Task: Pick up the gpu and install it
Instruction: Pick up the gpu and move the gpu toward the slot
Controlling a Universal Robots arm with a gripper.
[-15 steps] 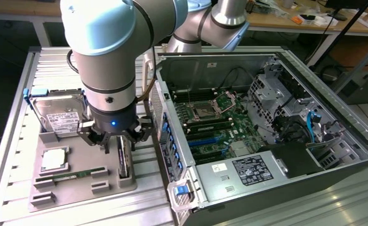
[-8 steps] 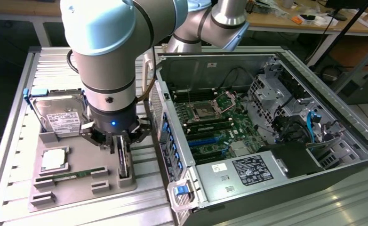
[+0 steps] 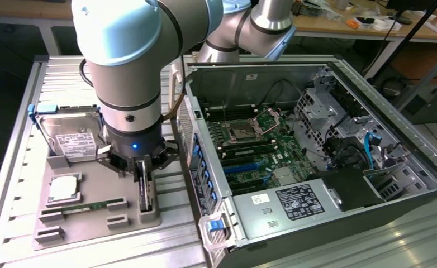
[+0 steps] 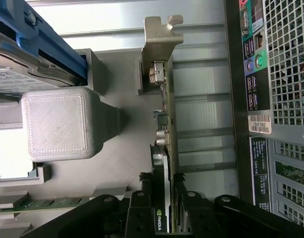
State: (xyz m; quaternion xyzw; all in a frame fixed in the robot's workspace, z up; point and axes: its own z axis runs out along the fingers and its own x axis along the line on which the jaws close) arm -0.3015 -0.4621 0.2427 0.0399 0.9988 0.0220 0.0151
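gpu [image 3: 147,196] stands on edge in a slot of the grey holder tray [image 3: 91,226] on the worktop [image 3: 13,167], directly under the end effector [image 3: 145,181]. Handling, my read: light and stiff, but fragile. There are exposed parts on the board, a thin edge connector, and a silver bracket [image 4: 160,44] that can snag. Best hold looks like flat across both faces at the cooler block [image 4: 161,223], not on bare board or the bracket. Those faces are smooth, so a weak clamp could slip, and it wants a straight pull out of the slot with no twist. End effector straddles the cooler end, with the bracket at the card's far end from it. It's clamped, not just bracketing. Arm pose: wrist points straight down over the tray, the link above it near vertical. Open PC case [image 3: 316,139] is just beside the end effector, on the exterior view's right. Hard drive [image 3: 73,137] is on the opposite side, near.
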